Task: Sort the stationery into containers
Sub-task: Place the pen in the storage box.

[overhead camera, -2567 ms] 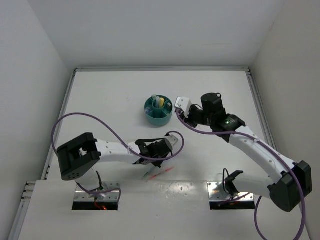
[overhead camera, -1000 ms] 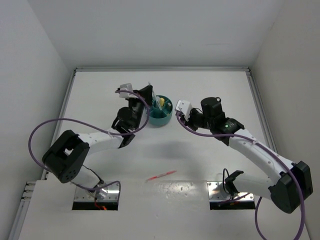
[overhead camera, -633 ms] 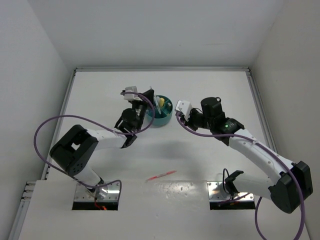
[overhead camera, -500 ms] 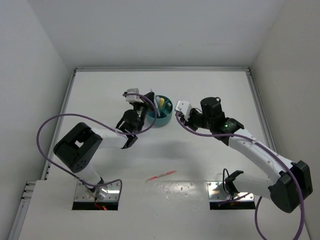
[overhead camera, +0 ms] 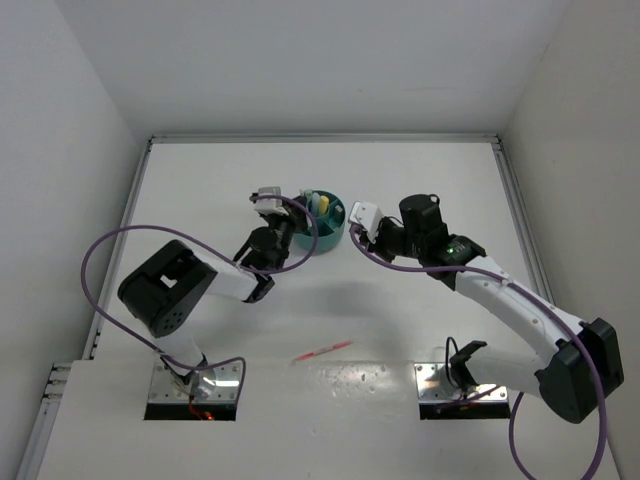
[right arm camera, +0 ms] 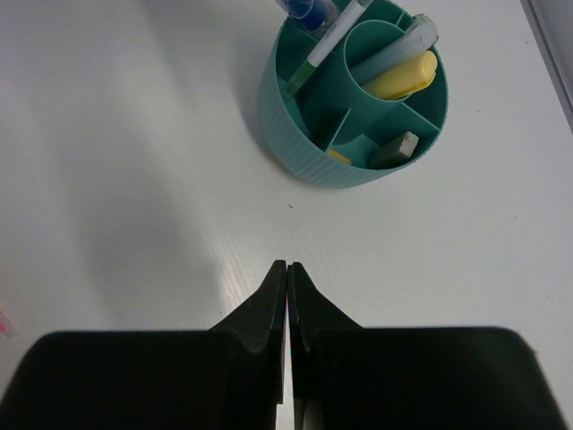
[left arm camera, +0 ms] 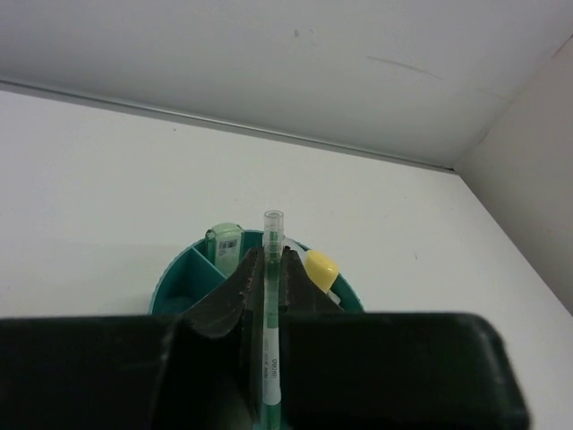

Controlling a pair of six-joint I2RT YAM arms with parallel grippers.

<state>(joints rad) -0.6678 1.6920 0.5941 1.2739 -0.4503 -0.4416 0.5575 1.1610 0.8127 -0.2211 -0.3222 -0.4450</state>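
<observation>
The teal bowl (overhead camera: 322,224) stands at mid-table and holds several items. My left gripper (overhead camera: 289,214) is at its left rim, shut on a thin green pen (left arm camera: 271,305) whose tip points up over the bowl (left arm camera: 175,279). A yellow marker (left arm camera: 320,266) and a green-labelled stick (left arm camera: 225,242) stand in the bowl. My right gripper (right arm camera: 286,269) is shut and empty, just right of the bowl (right arm camera: 295,125). That view shows a yellow marker (right arm camera: 403,76), a pale marker (right arm camera: 394,49), a green pen (right arm camera: 329,45), a blue marker (right arm camera: 309,11) and erasers (right arm camera: 394,150). A pink-red pen (overhead camera: 322,350) lies near the front.
White walls close the table at the back and on both sides. The arms' purple cables loop over the near left and right of the table. A raised white ledge (overhead camera: 330,385) with the arm bases runs along the front edge.
My left gripper picked the green pen up from beside the pink-red pen and carried it to the bowl's left rim, easing closer in the last second. The right arm has stayed still.
</observation>
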